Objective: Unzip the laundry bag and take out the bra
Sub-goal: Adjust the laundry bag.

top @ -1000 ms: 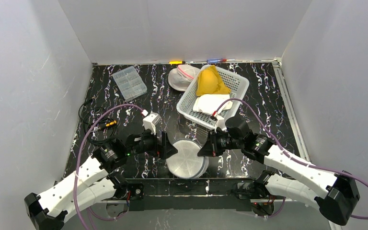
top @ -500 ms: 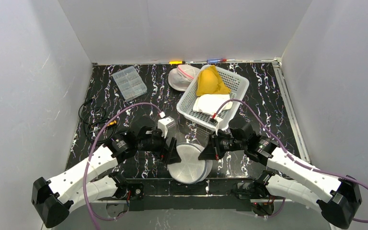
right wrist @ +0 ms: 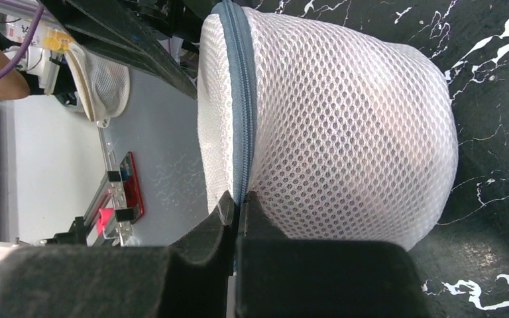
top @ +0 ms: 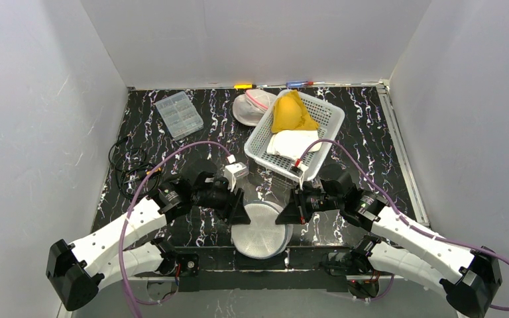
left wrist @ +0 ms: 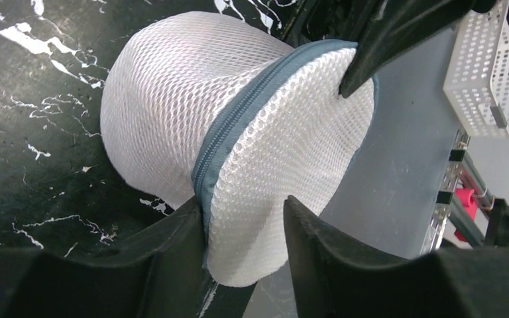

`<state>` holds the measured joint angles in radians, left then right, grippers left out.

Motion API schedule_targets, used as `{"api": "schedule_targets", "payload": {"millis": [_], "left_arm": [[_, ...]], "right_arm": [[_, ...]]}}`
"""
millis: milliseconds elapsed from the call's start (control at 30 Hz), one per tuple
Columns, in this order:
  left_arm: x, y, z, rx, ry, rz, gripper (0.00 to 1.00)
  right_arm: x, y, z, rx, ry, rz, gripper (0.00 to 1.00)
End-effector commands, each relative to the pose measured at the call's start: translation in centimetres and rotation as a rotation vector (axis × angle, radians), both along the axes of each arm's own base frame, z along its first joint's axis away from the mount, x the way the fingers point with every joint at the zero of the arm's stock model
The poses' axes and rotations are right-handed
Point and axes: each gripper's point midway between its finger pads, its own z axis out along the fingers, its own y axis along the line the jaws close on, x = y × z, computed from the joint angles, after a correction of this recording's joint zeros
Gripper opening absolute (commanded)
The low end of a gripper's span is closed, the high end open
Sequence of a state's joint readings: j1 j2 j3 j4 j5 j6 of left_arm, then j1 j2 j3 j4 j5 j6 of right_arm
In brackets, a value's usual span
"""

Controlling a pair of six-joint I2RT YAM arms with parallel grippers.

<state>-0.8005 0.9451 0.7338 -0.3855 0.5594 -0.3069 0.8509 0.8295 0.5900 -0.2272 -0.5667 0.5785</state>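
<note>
Top view: bright, even, diffuse light from overhead. White walls (top: 258,40) go a bit grey toward the sides, with no hard glare. The black marbled table (top: 371,132) is dark but its veins are readable. Soft, short shadows lie under my arms and the basket (top: 265,142). Sharp overall, with a mild wide-angle bend at the edges.

Left wrist view: the laundry bag (left wrist: 172,86) mesh is crisp, near blown-out at its top. My left fingers (left wrist: 166,255) are close to the lens, black, soft, no detail.

Right wrist view: mesh sharp. My right fingers (right wrist: 205,248) are a blurred dark mass. The background at frame left is bright and out of focus.
</note>
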Motion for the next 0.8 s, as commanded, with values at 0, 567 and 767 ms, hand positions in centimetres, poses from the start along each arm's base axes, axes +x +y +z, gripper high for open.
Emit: {"api": "schedule_targets", "payload": {"millis": [0,567,767], "left_arm": [[-1.1,-1.0,1.8,-0.091,0.015,-0.079,0.36],[5.5,1.4,5.9,-0.309,0.041,0.628,0.0],[8.7,4.0,6.4,-0.545,0.133,0.971,0.0]], "right_arm": [[0.2,0.7,2.3,0.089,-0.068,0.032,0.01],[7.6,-2.4,5.9,-0.037,-0.246,-0.429,0.99],[9.0,-3.1,7.3,0.205,-0.151,-0.656,0.96]]}}
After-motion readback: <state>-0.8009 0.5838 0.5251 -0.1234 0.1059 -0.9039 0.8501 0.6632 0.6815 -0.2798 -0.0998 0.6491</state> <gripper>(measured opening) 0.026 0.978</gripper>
